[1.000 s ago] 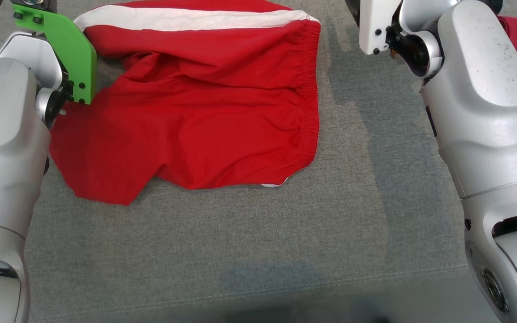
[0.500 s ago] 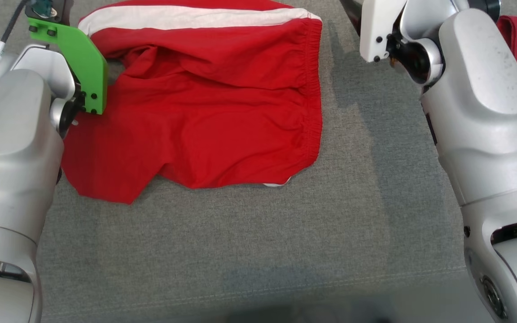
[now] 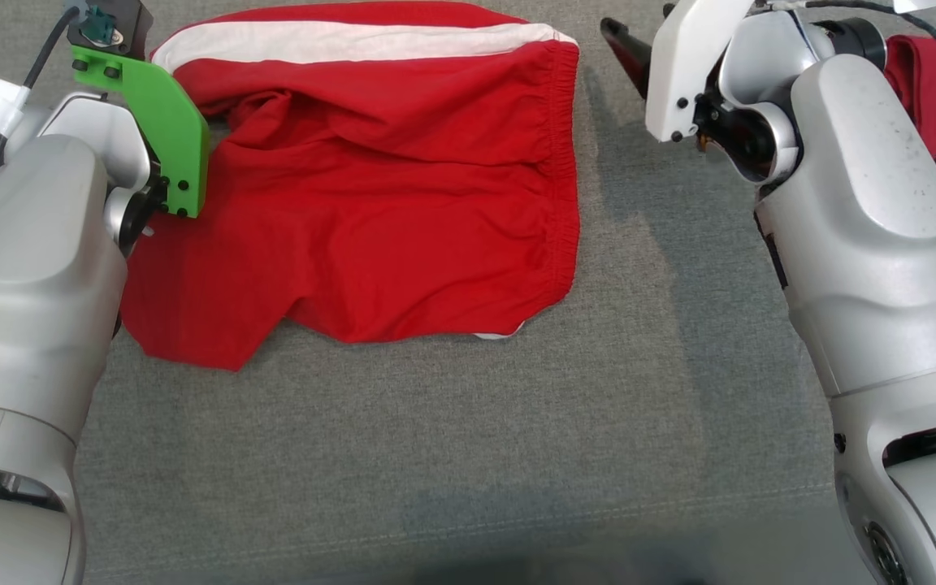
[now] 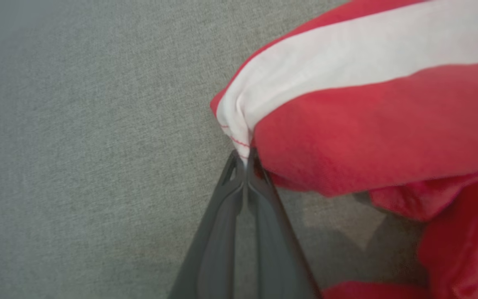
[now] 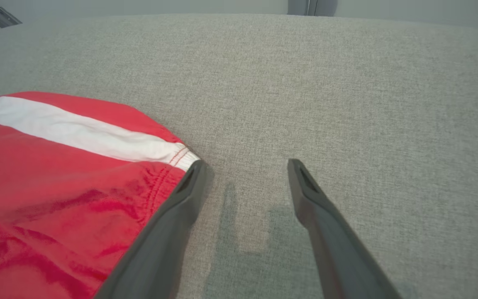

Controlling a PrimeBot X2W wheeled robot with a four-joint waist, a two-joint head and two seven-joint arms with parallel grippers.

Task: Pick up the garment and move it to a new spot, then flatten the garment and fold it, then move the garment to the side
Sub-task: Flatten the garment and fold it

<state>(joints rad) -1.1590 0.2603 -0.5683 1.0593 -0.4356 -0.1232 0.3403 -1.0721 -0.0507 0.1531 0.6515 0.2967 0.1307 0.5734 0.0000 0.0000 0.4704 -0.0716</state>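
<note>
Starting at the left, the left arm (image 3: 29, 268) is seen above a grey fabric surface (image 3: 468, 447), and a green bracket (image 3: 167, 138) is fixed at its wrist. In the left wrist view, the left claw (image 4: 245, 155) is shown with its two dark fingers pressed tightly together. The far left corner of the red shorts (image 4: 367, 124) is pinched between the tips, just where the white stripe (image 4: 347, 62) meets the stitched hem. That corner is drawn into a small peak at the fingertips, and a shadow is cast on the grey surface under the raised cloth.

In the head view, the shorts are spread over the upper middle of the surface. Loose folds are gathered near the gripped corner, the stripe is laid along the far edge, and the gathered waistband (image 3: 569, 162) is run down the right side. A sliver of white is shown under the near edge.

Further right, the right claw (image 5: 247, 166) is held wide apart and nothing is gripped by it. One fingertip is placed just beside the waistband corner where the stripe ends; whether it touches cannot be told. The other is held over bare grey fabric.

At the far right, a second red cloth (image 3: 923, 89) is partly hidden behind the right arm (image 3: 866, 227).
</note>
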